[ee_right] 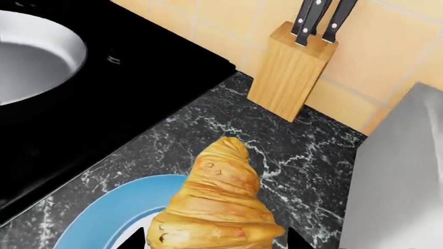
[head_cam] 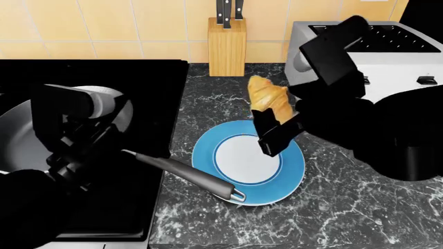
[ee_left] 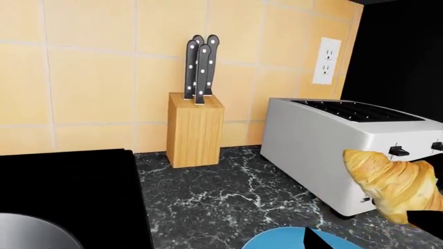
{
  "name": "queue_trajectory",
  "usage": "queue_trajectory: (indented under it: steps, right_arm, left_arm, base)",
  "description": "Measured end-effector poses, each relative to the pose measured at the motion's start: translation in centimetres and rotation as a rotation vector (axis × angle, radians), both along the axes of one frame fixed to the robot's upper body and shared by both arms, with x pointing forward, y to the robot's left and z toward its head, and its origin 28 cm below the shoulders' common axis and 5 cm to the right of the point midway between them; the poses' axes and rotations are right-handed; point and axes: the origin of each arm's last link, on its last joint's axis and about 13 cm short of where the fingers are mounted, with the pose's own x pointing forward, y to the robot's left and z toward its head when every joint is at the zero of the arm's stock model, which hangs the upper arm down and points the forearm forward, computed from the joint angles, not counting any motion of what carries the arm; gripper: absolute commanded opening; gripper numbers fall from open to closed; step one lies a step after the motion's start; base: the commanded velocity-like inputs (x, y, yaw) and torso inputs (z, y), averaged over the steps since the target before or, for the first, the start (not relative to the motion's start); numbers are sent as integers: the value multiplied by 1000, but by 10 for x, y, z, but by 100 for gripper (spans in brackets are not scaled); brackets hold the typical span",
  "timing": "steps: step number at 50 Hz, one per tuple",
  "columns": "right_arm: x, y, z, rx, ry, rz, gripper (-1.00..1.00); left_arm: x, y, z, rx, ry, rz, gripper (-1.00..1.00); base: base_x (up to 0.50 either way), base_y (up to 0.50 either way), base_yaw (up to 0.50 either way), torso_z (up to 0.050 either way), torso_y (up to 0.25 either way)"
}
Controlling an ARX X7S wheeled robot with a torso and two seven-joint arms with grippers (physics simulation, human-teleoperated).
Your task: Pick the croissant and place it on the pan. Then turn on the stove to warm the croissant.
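The right gripper (head_cam: 278,128) is clamped on the croissant (head_cam: 268,104), holding it above the blue plate (head_cam: 207,150), and a loose pinch could drop it short of the pan (head_cam: 21,129) on the stove (head_cam: 163,93).

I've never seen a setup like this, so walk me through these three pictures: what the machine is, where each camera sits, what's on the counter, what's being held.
It is a simulated two-armed robot. One picture looks down from its head; the other two come from cameras near each hand. The right hand holds the croissant above a blue-rimmed plate. The left hand hovers over the pan on the stove; whether it is open is unclear. A knife block and toaster stand behind.
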Motion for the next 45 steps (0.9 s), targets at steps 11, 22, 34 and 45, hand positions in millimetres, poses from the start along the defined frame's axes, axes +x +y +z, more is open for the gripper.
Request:
queue_trajectory:
  steps: [11, 22, 34, 45]
  right_arm:
    - [-12, -2, 1, 39, -86, -25, -100]
    - [-19, -3, 3, 62, -139, -33, -100]
    - [-23, -4, 3, 68, -159, -36, -100]
    - [-25, -4, 4, 66, -168, -32, -100]
  left_arm:
    - [-1, 0, -1, -4, 1, 2, 100]
    - [0, 0, 0, -10, -3, 3, 100]
    - [-3, -1, 3, -14, -16, -2, 100]
    - [-4, -1, 5, -12, -27, -3, 100]
  base:
    - [0, 0, 0, 0, 0]
    - [0, 0, 0, 0, 0]
    - [0, 53, 0, 0, 0]
    - [0, 491, 0, 0, 0]
